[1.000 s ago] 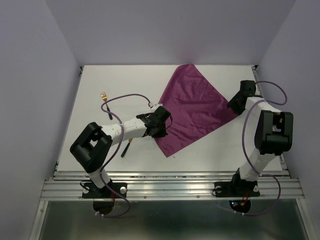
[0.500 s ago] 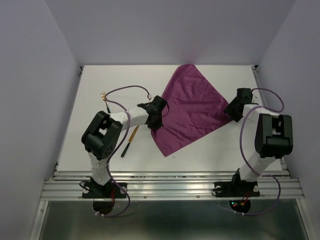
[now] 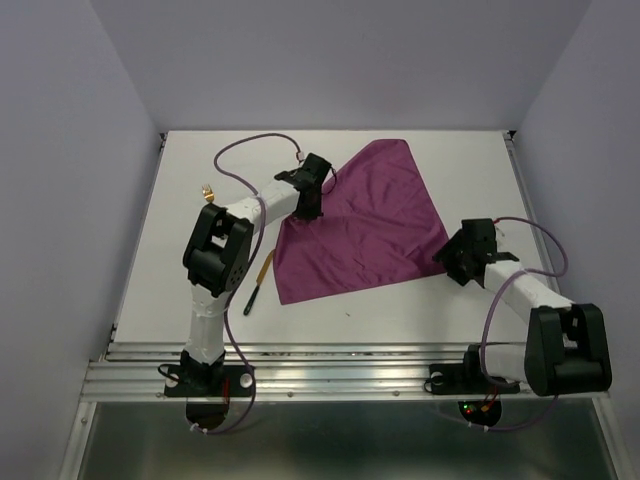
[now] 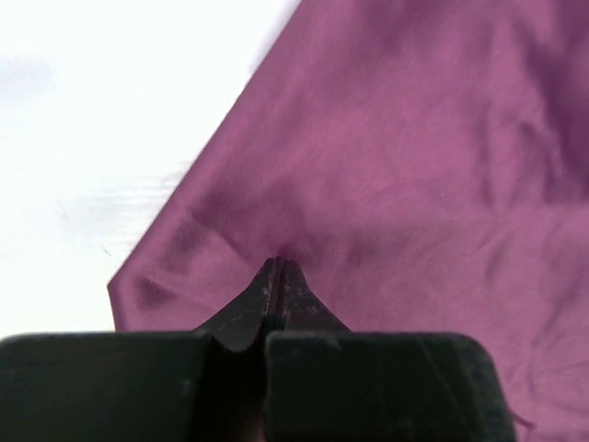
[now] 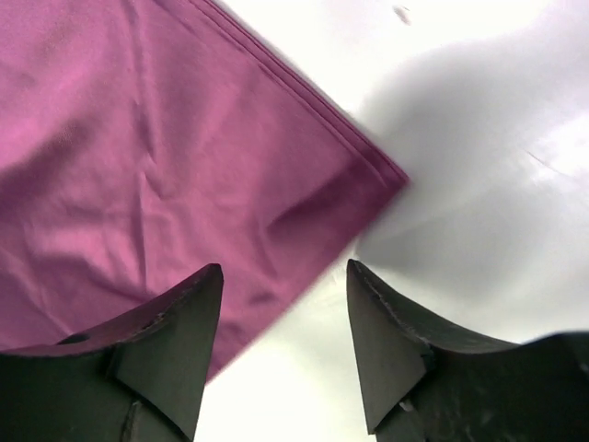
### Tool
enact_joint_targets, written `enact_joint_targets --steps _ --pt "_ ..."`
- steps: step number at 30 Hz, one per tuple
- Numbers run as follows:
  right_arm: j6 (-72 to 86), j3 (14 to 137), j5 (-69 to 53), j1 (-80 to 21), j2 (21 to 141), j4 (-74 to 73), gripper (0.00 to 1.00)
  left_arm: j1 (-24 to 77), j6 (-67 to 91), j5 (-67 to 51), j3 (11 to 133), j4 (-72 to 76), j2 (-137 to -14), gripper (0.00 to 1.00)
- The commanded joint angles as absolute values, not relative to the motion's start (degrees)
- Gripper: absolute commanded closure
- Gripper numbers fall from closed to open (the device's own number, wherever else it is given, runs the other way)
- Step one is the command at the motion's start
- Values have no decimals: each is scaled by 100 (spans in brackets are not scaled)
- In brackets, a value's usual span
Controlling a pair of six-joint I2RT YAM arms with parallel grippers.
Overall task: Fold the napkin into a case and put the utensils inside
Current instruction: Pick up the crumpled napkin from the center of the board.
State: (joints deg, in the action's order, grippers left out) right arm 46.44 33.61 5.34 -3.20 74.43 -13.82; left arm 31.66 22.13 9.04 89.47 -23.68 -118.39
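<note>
The plum-purple napkin (image 3: 365,225) lies spread flat on the white table, a little rumpled. My left gripper (image 3: 306,208) is shut on its left edge, and in the left wrist view the closed jaws (image 4: 279,264) pinch a small peak of napkin (image 4: 414,166). My right gripper (image 3: 452,262) stands open at the napkin's right corner. In the right wrist view the napkin (image 5: 138,138) has its edge running between the spread fingers of that gripper (image 5: 285,267), which hold nothing. A knife (image 3: 259,278) with a gold blade and black handle lies left of the napkin. The fork's gold head (image 3: 208,190) shows behind the left arm.
The white table (image 3: 400,310) ends in a metal rail at the near edge, with lilac walls on three sides. Purple cables loop over both arms. The left arm's elbow (image 3: 215,250) stands over the fork's handle, close to the knife.
My left gripper carried the napkin's left edge toward the back, swinging the cloth round. My right gripper moved toward the near edge and opened wider, off the right corner.
</note>
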Motion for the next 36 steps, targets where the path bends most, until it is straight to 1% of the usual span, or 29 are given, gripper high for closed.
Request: enact_joint_targets --steps 1,2,3,6,8,9,10,11,12,13,15,16,20,21,22,26,27,32,36 --pt "4817 3322 913 -334 6488 -1906 36 3208 1934 1326 9702 -2812 -11664 100" --pt "4764 3357 1079 -334 6347 -1994 33 3208 1934 1371 9755 -2882 -11524 100" --pt "4677 3410 1133 -334 6102 -2134 28 3208 1916 1415 9782 -2900 -11435 100" --pt "4527 3507 1248 -334 5758 -2145 23 3208 1977 1459 9529 -3006 -10926 100" --pt "4377 3646 1327 -334 5599 -2171 16 3208 2223 1477 9160 -2945 -10323 95" --pt "4281 3700 1362 -334 5642 -2232 14 3208 2432 1372 8662 -2883 -10101 91" --pt "4228 3761 1380 -334 5643 -2250 13 3208 2435 1319 8370 -2839 -9872 91" --pt "4158 3814 1406 -334 5747 -2276 12 3199 2678 1240 8115 -2761 -9461 82" --pt "4062 3910 1424 -334 5809 -2311 10 3217 2802 1117 7616 -2751 -9292 78" --pt "4026 3946 1433 -334 5879 -2312 10 3217 2943 1090 7376 -2751 -9116 70" --pt "3929 4016 1433 -334 6064 -2277 9 3304 3338 1090 6693 -2804 -8650 61" --pt "3903 4025 1407 -334 6117 -2233 9 3331 3462 1090 6480 -2873 -8509 54" --pt "3841 4034 1074 -334 6380 -1934 9 3576 4172 1134 5452 -2979 -7807 52" --pt "3850 4043 1011 -334 6416 -1899 9 3638 4297 1142 5319 -2997 -7718 50" --pt "3858 4052 959 -334 6451 -1872 9 3700 4428 1125 5196 -3014 -7638 46" --pt "3832 4043 861 -334 6460 -1872 7 3919 5052 1133 4773 -3102 -7567 45" --pt "3806 4026 870 -334 6399 -1872 7 3946 5350 1134 4642 -3137 -7576 35" --pt "3806 3859 862 -334 6232 -1890 6 4060 5844 1002 4245 -2857 -7532 35" --pt "3806 3814 791 -334 6284 -1925 7 4131 5968 1099 4236 -2874 -7830 38"
